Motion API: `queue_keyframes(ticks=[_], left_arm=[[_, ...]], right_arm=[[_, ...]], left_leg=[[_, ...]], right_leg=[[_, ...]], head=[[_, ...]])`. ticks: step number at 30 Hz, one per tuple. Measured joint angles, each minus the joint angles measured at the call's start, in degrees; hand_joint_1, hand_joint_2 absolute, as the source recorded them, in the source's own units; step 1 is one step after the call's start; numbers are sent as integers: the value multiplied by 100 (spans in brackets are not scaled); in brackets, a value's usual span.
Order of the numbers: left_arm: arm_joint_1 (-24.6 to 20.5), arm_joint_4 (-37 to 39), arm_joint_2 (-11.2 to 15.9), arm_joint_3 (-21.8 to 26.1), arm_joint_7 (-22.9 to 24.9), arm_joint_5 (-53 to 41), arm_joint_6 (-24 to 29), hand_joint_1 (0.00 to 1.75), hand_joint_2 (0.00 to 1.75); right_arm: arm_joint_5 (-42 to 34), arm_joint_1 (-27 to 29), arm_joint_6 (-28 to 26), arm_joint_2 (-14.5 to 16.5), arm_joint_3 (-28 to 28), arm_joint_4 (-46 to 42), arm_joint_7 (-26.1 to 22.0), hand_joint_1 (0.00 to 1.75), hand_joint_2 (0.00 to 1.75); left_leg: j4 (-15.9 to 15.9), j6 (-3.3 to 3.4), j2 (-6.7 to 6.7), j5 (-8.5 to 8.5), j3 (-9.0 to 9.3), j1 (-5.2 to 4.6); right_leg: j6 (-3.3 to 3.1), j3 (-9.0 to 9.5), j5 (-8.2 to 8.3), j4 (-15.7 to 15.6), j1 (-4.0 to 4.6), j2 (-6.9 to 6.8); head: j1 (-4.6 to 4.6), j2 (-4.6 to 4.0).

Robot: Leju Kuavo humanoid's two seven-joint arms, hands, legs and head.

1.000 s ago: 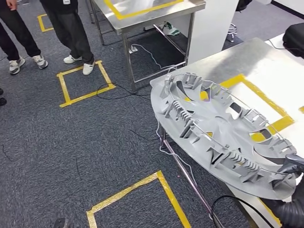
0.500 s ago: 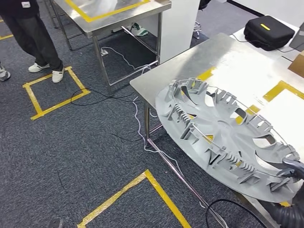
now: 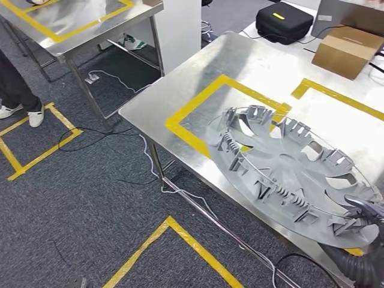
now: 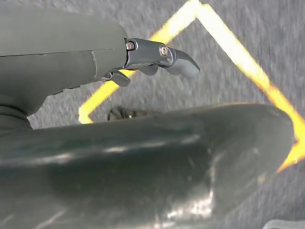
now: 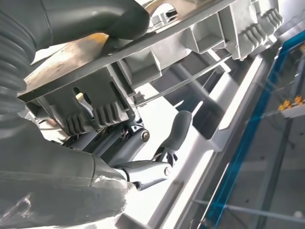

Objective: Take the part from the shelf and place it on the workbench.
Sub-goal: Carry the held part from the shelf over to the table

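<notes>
Right hand (image 3: pixel 369 219) grips the rim of the grey disc-shaped part (image 3: pixel 290 171) at lower right, over the steel workbench (image 3: pixel 213 72). Left hand (image 4: pixel 158 59) holds nothing, fingers apart.

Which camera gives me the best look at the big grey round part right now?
The head view: it shows nearly the whole grey round part over the steel workbench, with the right robot hand at its near rim. The right wrist view catches a close-up of ribbed rim between the fingers. The left wrist view faces carpet.
</notes>
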Motion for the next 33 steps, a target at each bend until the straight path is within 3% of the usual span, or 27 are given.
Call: queue_keyframes(ticks=[1, 2, 3, 4, 6, 8, 10, 11, 13, 14, 16, 17, 18, 20, 22, 23, 25, 26, 28, 29, 31, 32, 33], left_arm=[[8, 0, -5, 0, 0, -2, -3, 0, 0], [14, 0, -7, 0, 0, -4, -4, 0, 0], [16, 0, -7, 0, 0, -4, -4, 0, 0], [15, 0, -5, 0, 0, -4, -4, 0, 0], [13, 0, -3, 0, -6, -3, -6, 0, 0], [6, 0, -3, 0, -18, 0, -9, 0, 0], [-8, 0, -11, 0, -31, 3, -21, 0, 0], [-16, 0, -13, 0, -37, 4, -28, 0, 0], [-20, 0, -15, 0, -43, 4, -38, 0, 0], [-14, 0, -9, 0, -43, 4, -39, 0, 0], [3, 0, -9, 1, -44, 4, -44, 0, 0], [7, 0, -12, 2, -44, 4, -48, 0, 0], [8, 0, -18, 2, -44, 3, -51, 0, 0], [6, 0, -33, 2, -44, 2, -61, 0, 0], [3, 0, -35, 2, -44, 0, -68, 0, 0], [0, 0, -36, 1, -45, -1, -70, 0, 0], [-9, 0, -44, 1, -46, -2, -77, 0, 0], [-16, 0, -47, 1, -47, -2, -80, 0, 0], [-23, 0, -58, 1, -49, -2, -81, 0, 0], [-22, 0, -64, 1, -50, -3, -81, 0, 0], [-4, 0, -79, 0, -50, -8, -83, 0, 0], [6, 0, -82, 1, -50, -10, -83, 0, 0], [14, 0, -80, 1, -50, -11, -83, 0, 0]], right_arm=[[12, 3, -7, -4, 6, 5, 0, 175, 175], [20, 6, -16, -8, 12, 10, 1, 175, 175], [26, 9, -25, -13, 16, 15, 1, 175, 175], [34, 12, -33, -18, 20, 16, 3, 175, 175], [63, 12, -62, -28, 27, 18, 12, 175, 175], [113, 24, -124, -47, 31, 19, 31, 175, 175], [186, 66, -207, -68, 32, 19, 68, 175, 175], [227, 93, -248, -79, 32, 19, 92, 175, 175], [300, 122, -293, -104, 34, 19, 127, 175, 175], [333, 130, -304, -115, 36, 19, 142, 175, 175], [419, 139, -329, -134, 39, 22, 199, 175, 175], [467, 147, -350, -146, 39, 24, 247, 175, 175], [507, 154, -372, -162, 39, 26, 296, 175, 175], [538, 159, -406, -200, 38, 28, 372, 175, 175], [524, 149, -431, -226, 38, 27, 397, 175, 175], [514, 145, -448, -232, 38, 27, 401, 175, 175], [502, 147, -481, -235, 38, 24, 403, 175, 175], [502, 152, -495, -236, 38, 16, 404, 175, 175], [506, 157, -516, -237, 39, -8, 405, 175, 175], [508, 158, -525, -237, 40, -18, 405, 175, 175], [516, 156, -544, -237, 46, -21, 414, 175, 175], [520, 157, -556, -238, 54, -20, 422, 175, 175], [523, 157, -567, -238, 64, -19, 432, 175, 175]], left_leg=[[315, 0, -19, -94, -171, 0], [466, 6, -27, -78, -268, 0], [399, 17, -39, 50, -261, 0], [139, 30, -76, 255, -154, 3], [-614, 59, -320, 620, 185, 30], [-1052, 90, -502, 724, 378, 48], [-1106, 145, -420, 722, 393, 44], [-1117, 182, -361, 732, 396, 46], [-1138, 258, -230, 747, 404, 53], [-1139, 280, -168, 743, 406, 45], [-1137, 299, -31, 732, 409, 34], [-1136, 299, 40, 725, 414, 33], [-1135, 294, 107, 715, 424, 35], [-1133, 256, 237, 680, 470, 37], [-1116, 192, 340, 633, 518, 0], [-1114, 164, 384, 619, 536, -25], [-1133, 117, 484, 611, 563, -42], [-1129, 86, 465, 587, 574, -32], [-888, 31, 276, 396, 479, -10], [-577, 16, 138, 219, 332, -3], [198, 12, 10, -110, -66, -1], [447, 17, -13, -153, -211, -2], [487, 28, -25, -74, -255, -1]], right_leg=[[-6, -1, 1, 0, 1, 75], [-7, 0, 2, 0, 2, 157], [-3, 4, 6, 0, 1, 237], [6, 8, 10, 0, -4, 313], [40, -4, 18, 14, -5, 457], [98, -43, 37, 16, 0, 582], [166, -85, 67, -14, -10, 676], [194, -107, 50, 5, -9, 615], [240, -255, -170, 325, 3, 311], [260, -398, -362, 655, 7, 136], [295, -714, -689, 1362, 0, 5], [310, -787, -723, 1533, -3, -12], [321, -756, -652, 1493, -6, -27], [336, -396, -301, 841, -9, -177], [305, -47, -73, 199, 5, -401], [272, 17, -48, 66, 10, -453], [183, -4, -49, 44, 14, -336], [149, -10, -41, 38, 8, -272], [82, -7, -24, 25, -13, -151], [58, -8, -19, 23, -22, -92], [27, -18, -13, 23, -24, 43], [24, -21, -11, 23, -23, 124], [25, -20, -8, 23, -23, 204]], head=[[-3, 0], [-3, 0], [-3, 0], [-3, 0], [-7, 0], [-10, 0], [-11, 0], [-7, 0], [28, 0], [47, 0], [58, 0], [59, 0], [59, 0], [61, 0], [70, 0], [66, 0], [50, 0], [45, 0], [30, 0], [19, 0], [6, 0], [5, 0], [5, 0]])
